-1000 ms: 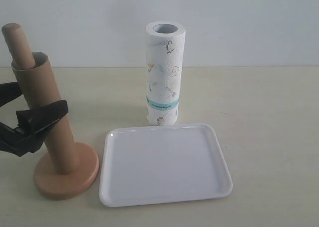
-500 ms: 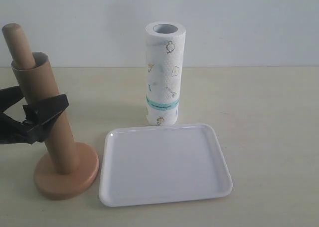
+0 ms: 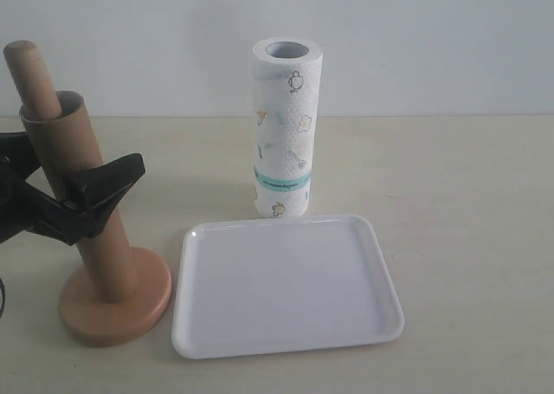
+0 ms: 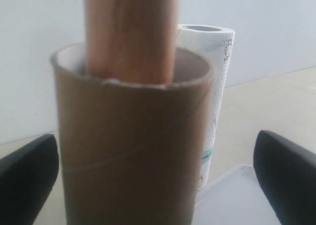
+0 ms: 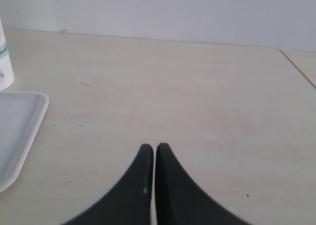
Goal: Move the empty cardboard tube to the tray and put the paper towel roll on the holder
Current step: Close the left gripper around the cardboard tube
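Exterior: left gripper [image 3: 76, 176] has advanced since half a second ago. Jaws spread, empty cardboard tube [image 3: 59, 138] now between them, tube on holder [image 3: 117, 312] pole.
Left wrist: fingers [image 4: 286, 170] clear of tube on both sides. Closing looks like next step.
Right wrist: right gripper [image 5: 154, 153] closed, empty. Tray [image 5: 19, 121] beside it.

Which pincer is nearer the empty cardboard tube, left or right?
Left. The left pincer straddles the empty cardboard tube, open, a finger on each side. The right pincer is shut over the table beyond the tray.
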You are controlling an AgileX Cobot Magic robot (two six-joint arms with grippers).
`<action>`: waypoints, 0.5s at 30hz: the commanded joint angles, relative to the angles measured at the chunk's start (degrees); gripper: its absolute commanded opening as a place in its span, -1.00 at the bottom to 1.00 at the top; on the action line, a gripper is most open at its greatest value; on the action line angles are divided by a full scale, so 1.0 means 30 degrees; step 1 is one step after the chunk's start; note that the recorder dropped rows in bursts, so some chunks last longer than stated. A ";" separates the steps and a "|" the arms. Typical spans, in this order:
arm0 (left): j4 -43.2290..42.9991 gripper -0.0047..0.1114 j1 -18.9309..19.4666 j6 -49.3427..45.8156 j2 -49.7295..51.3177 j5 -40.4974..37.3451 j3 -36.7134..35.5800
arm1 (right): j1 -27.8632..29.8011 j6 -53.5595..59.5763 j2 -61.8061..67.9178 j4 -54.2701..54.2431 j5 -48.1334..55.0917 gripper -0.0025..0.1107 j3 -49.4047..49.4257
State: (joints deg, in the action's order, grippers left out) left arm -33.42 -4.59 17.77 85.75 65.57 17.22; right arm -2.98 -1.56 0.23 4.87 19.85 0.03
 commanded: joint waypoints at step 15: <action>-0.0647 -0.06 -0.0102 0.0246 0.0103 0.0169 0.0116 | 0.0049 0.0090 -0.0078 -0.0017 -0.0245 -0.93 -0.0010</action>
State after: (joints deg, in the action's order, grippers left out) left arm -33.91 -4.59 18.07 85.75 65.57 17.22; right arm -2.98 -1.56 0.23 4.87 19.85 0.03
